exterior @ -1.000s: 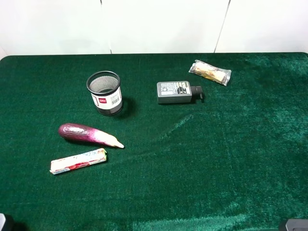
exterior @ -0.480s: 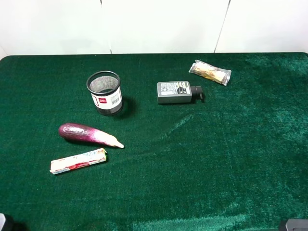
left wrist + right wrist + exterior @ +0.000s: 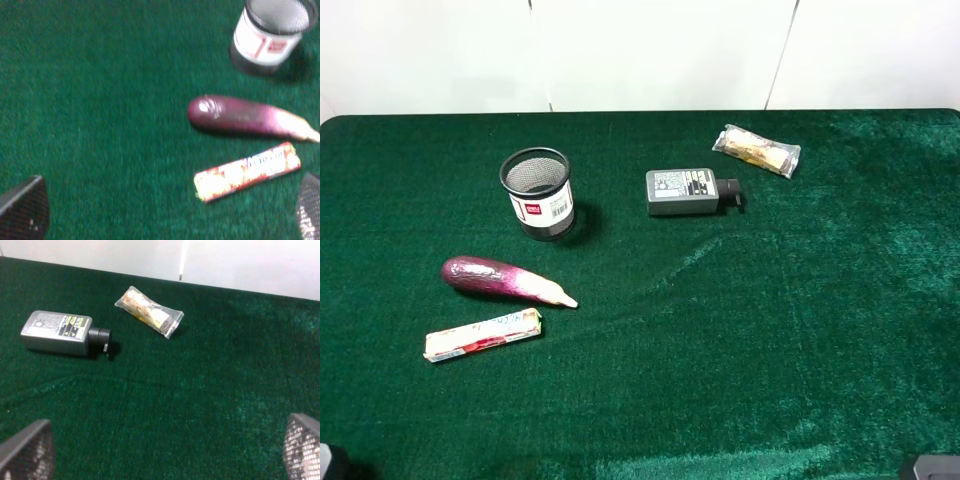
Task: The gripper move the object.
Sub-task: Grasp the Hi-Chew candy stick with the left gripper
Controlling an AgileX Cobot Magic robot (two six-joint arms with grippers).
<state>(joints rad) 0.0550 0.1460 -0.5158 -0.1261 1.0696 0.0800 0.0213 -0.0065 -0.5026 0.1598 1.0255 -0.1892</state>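
Left gripper [image 3: 172,177]: jaws spread wide, nothing between the plates.
Right gripper [image 3: 169,420]: jaws likewise wide apart, holding nothing.
Candy roll [image 3: 247,171]: flat on the green cloth [image 3: 770,330], just ahead of the left jaws, nearer one plate than the other, touching neither.
Eggplant [image 3: 245,116]: just beyond the roll from the left jaws, roughly parallel, not touching it.
Mesh cup [image 3: 272,30]: upright, farther out than the eggplant.
Pump bottle [image 3: 57,333]: well ahead of the right jaws, off to one side.
Snack packet [image 3: 149,311]: beyond the bottle, well apart from the right jaws.
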